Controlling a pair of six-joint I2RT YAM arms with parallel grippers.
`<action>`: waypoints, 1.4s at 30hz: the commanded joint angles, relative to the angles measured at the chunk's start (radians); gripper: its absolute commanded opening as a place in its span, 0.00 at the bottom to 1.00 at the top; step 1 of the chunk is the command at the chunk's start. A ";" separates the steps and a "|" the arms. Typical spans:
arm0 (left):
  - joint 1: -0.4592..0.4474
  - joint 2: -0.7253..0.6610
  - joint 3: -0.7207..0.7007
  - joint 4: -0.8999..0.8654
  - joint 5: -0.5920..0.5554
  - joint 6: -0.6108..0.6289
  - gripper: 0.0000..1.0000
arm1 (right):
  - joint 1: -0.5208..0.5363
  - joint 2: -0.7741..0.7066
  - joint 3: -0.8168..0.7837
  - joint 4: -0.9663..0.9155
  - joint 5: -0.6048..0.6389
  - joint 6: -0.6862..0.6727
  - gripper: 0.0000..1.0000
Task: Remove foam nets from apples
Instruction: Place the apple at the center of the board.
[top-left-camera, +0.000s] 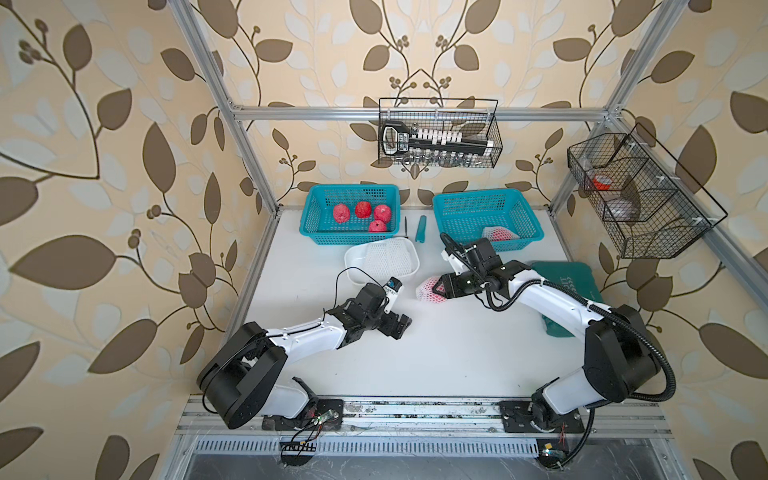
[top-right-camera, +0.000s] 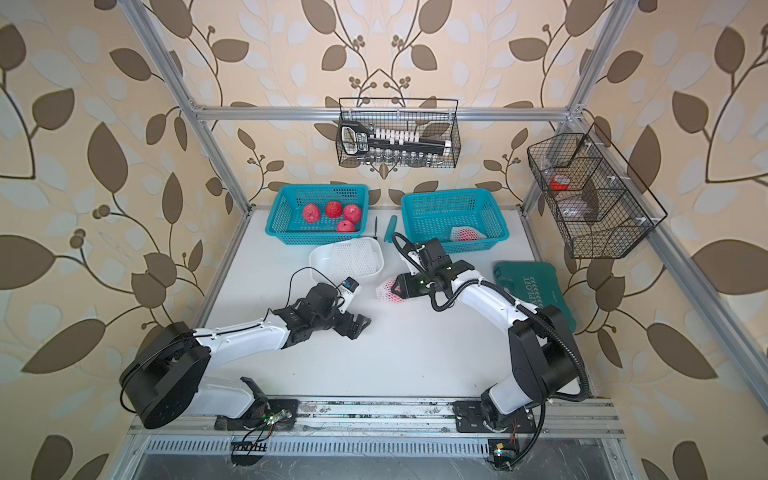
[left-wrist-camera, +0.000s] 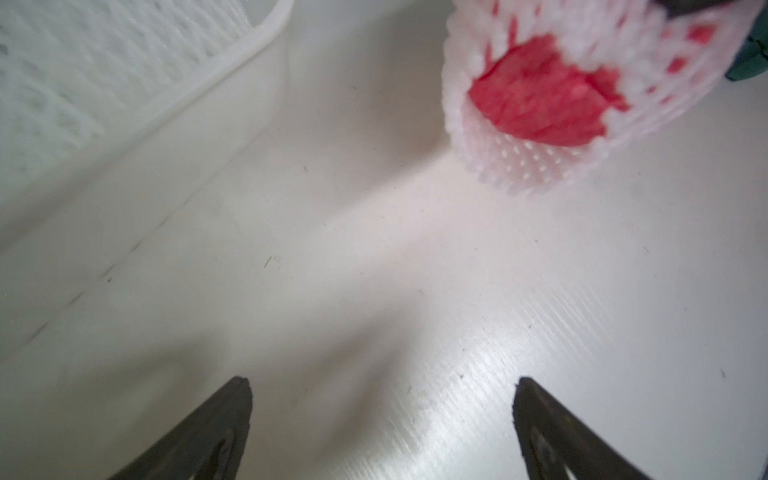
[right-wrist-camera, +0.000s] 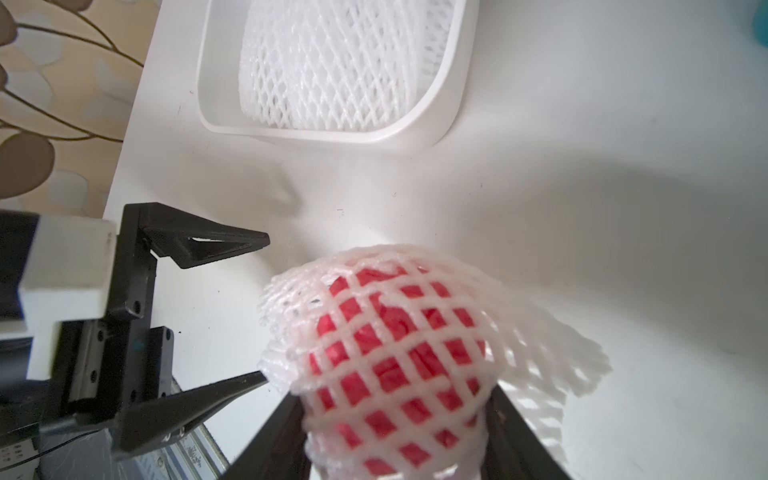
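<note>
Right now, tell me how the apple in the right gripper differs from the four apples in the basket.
The apple in the right gripper wears a white foam net; the four apples in the teal basket are bare. The gripped apple is clamped between the jaws, outside any basket; the four apples lie loose and untouched. All are red, round and similar in size.

Green case (top-right-camera: 515, 270) — white lettering "XPLOIT", start of the word hidden
</note>
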 joint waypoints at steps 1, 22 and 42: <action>-0.010 -0.013 -0.011 0.108 0.057 0.065 0.99 | 0.046 0.036 0.004 0.013 0.045 0.043 0.54; -0.014 0.165 0.064 0.135 0.078 0.180 0.99 | 0.101 0.156 0.051 -0.029 0.023 0.030 0.92; -0.014 0.248 0.167 0.057 0.144 0.291 0.69 | 0.097 -0.287 -0.371 0.632 0.360 -0.097 1.00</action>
